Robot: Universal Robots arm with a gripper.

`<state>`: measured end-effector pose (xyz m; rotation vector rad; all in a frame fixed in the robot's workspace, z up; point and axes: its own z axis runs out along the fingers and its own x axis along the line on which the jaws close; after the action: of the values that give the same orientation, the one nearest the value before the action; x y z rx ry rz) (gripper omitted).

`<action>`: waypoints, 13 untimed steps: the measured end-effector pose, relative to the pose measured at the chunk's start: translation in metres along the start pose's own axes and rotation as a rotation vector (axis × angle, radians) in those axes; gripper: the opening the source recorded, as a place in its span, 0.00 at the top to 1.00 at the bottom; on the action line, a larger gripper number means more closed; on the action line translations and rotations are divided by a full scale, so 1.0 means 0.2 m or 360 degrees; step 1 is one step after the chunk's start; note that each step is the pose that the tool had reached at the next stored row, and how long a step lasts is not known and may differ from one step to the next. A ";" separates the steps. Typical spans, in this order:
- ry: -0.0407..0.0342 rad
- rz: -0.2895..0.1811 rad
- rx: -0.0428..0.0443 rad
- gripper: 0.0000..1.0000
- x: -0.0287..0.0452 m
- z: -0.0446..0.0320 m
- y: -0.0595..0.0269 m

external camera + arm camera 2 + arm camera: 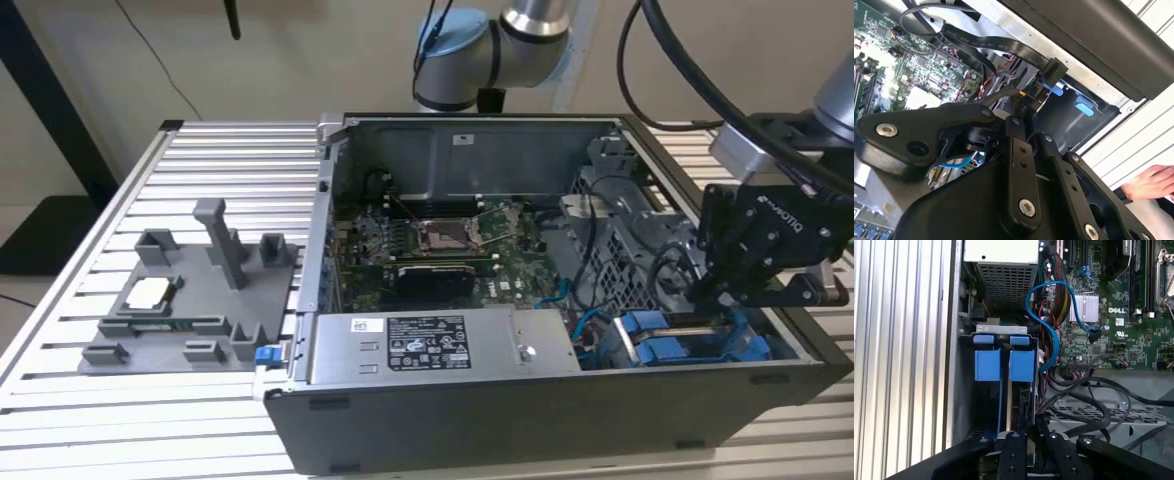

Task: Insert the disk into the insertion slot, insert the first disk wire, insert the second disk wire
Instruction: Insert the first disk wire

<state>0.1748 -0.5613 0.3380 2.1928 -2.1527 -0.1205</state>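
The disk [1021,365], in its blue carrier, stands on edge inside the insertion slot [1001,330], just beside the other blue-fronted carrier [988,365] and on the side nearer the blue cable [1054,330]. The slot sits in the corner of the open computer case [534,420] at the exterior view's right. The gripper [1026,429] hangs right over the disk among black cables [1089,405]; it is clenched. A person's hand [1149,182] is just past the edge of the slatted table [160,440] beside the case.
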 end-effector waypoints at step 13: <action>-0.0002 0.0000 -0.0004 0.80 0.000 0.040 -0.006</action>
<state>0.1752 -0.5612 0.3300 2.1920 -2.1518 -0.1249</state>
